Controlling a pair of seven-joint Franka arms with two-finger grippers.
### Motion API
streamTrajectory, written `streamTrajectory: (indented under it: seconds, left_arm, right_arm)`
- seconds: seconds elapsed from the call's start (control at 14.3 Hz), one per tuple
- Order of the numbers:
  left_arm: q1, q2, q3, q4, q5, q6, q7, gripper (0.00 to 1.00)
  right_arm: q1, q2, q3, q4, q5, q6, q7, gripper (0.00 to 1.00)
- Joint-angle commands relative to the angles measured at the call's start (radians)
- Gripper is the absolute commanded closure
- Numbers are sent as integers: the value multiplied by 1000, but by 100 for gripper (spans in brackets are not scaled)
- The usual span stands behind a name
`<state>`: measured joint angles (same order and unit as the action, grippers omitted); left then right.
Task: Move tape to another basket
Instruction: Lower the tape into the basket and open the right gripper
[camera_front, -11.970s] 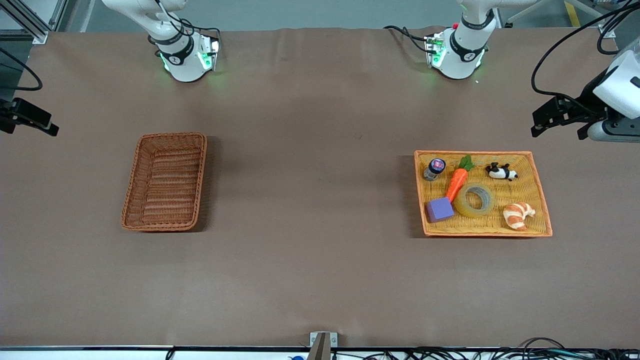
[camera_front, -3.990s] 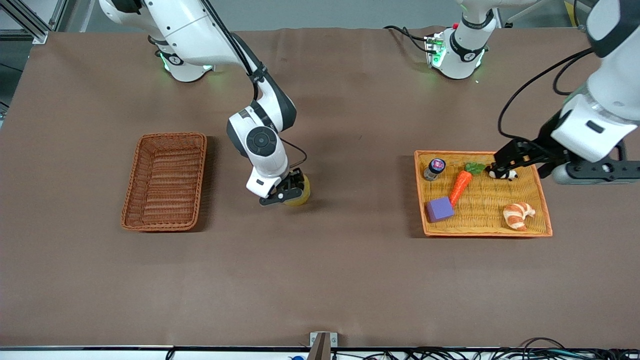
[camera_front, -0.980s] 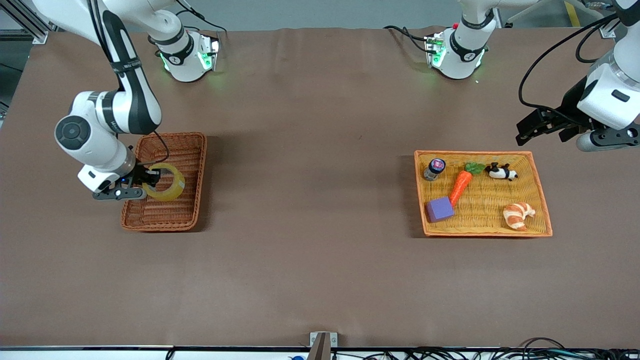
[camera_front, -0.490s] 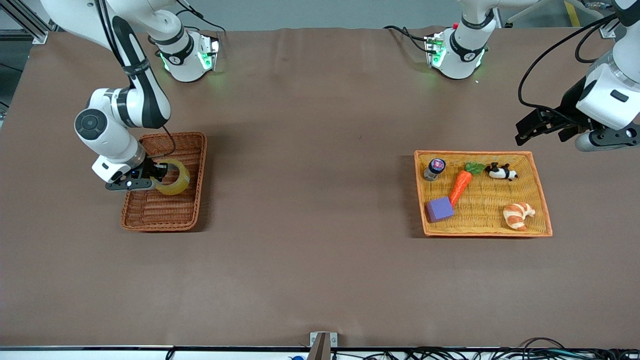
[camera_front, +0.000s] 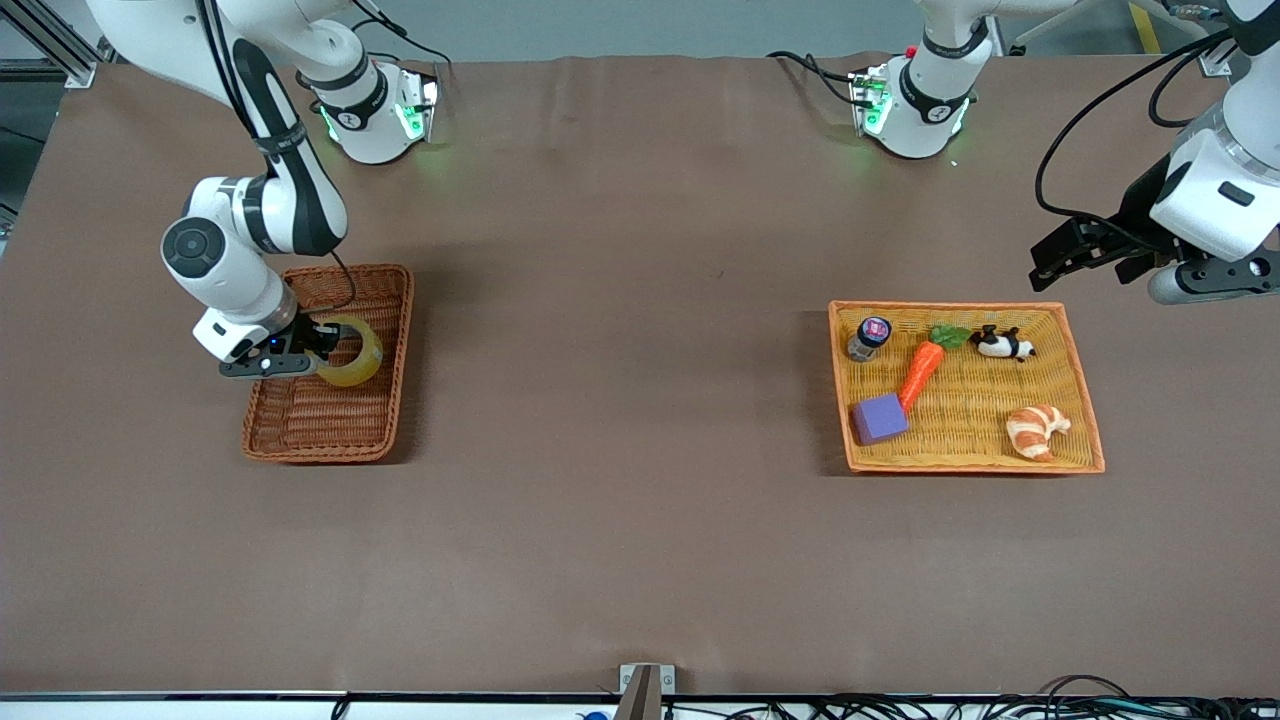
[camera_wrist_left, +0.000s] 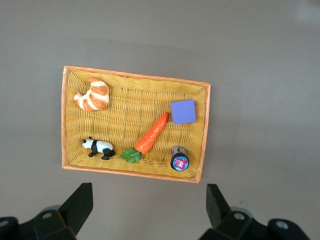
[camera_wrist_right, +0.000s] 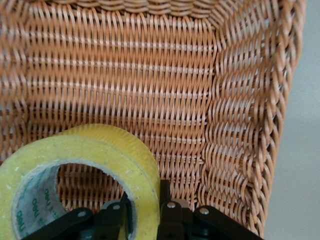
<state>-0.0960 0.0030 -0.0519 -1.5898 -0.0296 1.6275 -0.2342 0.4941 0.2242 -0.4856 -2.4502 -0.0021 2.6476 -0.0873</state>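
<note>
Front view: right gripper (camera_front: 318, 352) clamped on tape (camera_front: 352, 351), held over basket (camera_front: 385, 428), not yet released. Left gripper (camera_front: 1082, 258) open, waiting above tray (camera_front: 1088, 420) edge. Remaining: lower, let go.

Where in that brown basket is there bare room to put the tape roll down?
The basket holds nothing else: its whole woven floor is bare. The right gripper grips the tape by its left part in the front view. The yellow tray is crowded; the left gripper waits open nearby.
</note>
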Motion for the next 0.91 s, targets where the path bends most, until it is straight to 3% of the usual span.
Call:
streamTrajectory:
  seconds: [0.0,0.14,0.21,0.56,0.84]
  left_arm:
    - [4,-11,-2,-6,-3,-5,9,0]
    - [8,-11,0,-7,-3,-5,10,0]
    - [18,-11,-2,-3,-3,-5,10,0]
    - [21,-12,0,-2,-6,2,27,0]
    - [21,-8,3,8,-13,2,27,0]
  right_arm:
    - [-22,-8,13,-13,-16,17,-5,51]
    - [-22,-14,13,-6,-16,-1,0,4]
    - [-22,-25,13,5,-16,-20,7,0]
    - [-22,-124,-2,144,-15,-206,67,0]
    - [-20,-132,-1,440,-16,-596,105,0]
